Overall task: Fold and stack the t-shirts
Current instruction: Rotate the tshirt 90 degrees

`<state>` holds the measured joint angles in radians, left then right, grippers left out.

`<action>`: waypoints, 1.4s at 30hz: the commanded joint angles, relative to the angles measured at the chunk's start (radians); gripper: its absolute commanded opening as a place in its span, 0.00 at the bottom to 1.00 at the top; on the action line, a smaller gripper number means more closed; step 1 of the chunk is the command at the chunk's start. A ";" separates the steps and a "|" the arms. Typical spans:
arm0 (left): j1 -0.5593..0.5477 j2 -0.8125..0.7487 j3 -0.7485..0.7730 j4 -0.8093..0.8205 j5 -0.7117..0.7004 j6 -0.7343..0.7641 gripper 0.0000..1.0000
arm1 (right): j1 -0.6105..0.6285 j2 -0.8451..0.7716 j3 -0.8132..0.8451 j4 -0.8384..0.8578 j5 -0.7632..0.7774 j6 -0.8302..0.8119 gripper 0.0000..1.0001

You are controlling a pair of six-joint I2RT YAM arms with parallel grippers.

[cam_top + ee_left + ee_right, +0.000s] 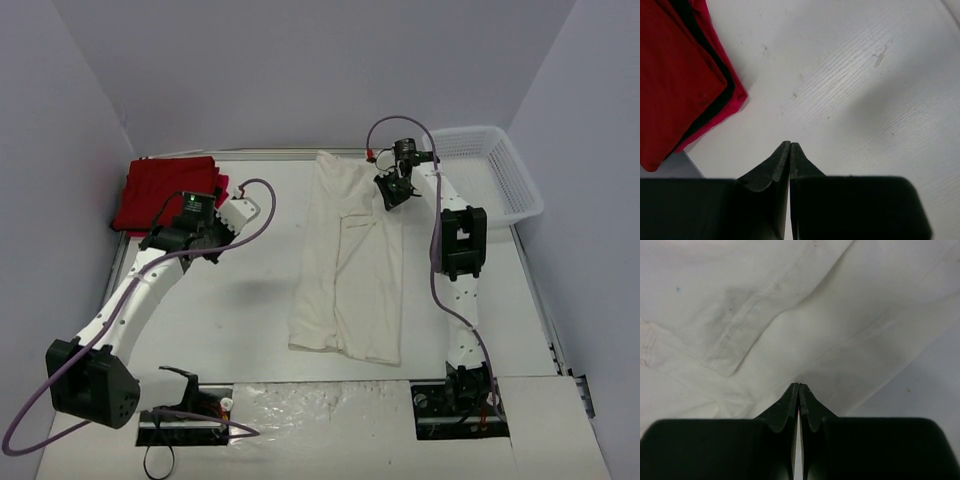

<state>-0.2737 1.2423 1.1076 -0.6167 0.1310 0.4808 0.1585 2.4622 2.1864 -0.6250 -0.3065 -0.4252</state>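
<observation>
Left gripper, top external view: the jaws are fully closed and grip nothing. It sits just beside the right edge of the red t-shirts, which lie as a flat stack in the far left corner of the table. The right gripper is likewise closed, positioned over the far right part of the cream-white t-shirt. This shirt lies as a long strip down the middle of the table. A white mesh basket stands in the far right corner.

Left wrist view: the left gripper shows both fingertips pressed together over the bare table. The red t-shirts occupy the upper left, layered, apart from the fingertips.

Right wrist view: the right gripper has its tips together, with no cloth visibly between them. The cream-white t-shirt fills most of the view, creased, with a stitched hem. Bare table shows at the lower right.
</observation>
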 commanded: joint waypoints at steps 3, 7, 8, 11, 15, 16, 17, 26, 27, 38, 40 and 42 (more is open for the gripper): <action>0.027 0.045 0.034 0.043 0.022 -0.025 0.02 | 0.007 0.064 -0.002 -0.050 0.023 -0.038 0.00; 0.031 0.089 0.035 0.058 0.032 -0.025 0.02 | 0.021 0.124 0.035 -0.050 0.050 -0.046 0.00; 0.037 0.095 0.035 0.063 0.032 -0.025 0.02 | 0.026 0.136 0.048 -0.050 0.052 -0.047 0.00; 0.051 0.121 0.041 0.075 0.044 -0.030 0.03 | 0.041 0.185 0.127 -0.050 0.056 -0.049 0.00; 0.054 0.147 0.046 0.084 0.052 -0.031 0.02 | 0.055 0.264 0.273 -0.048 0.049 -0.046 0.00; 0.056 0.158 0.049 0.086 0.052 -0.030 0.02 | 0.059 0.300 0.335 -0.047 0.062 -0.050 0.00; 0.056 0.164 0.054 0.086 0.052 -0.030 0.02 | 0.067 0.319 0.364 -0.042 0.072 -0.053 0.00; 0.068 0.241 0.080 0.084 0.032 -0.036 0.02 | 0.122 0.353 0.398 0.198 0.194 -0.078 0.00; 0.068 0.249 0.083 0.083 0.029 -0.038 0.03 | 0.131 0.356 0.398 0.240 0.207 -0.081 0.00; 0.068 0.232 0.083 0.101 -0.001 -0.067 0.04 | 0.145 0.175 0.233 0.418 0.357 -0.072 0.00; 0.068 0.214 0.084 0.106 -0.007 -0.068 0.05 | 0.148 0.103 0.201 0.426 0.362 -0.064 0.00; 0.068 0.203 0.084 0.115 -0.013 -0.073 0.06 | 0.150 0.016 0.173 0.427 0.362 -0.057 0.00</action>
<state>-0.2138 1.5082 1.1439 -0.5304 0.1371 0.4324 0.3077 2.6648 2.3821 -0.2314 0.0177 -0.5007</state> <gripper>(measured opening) 0.054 0.001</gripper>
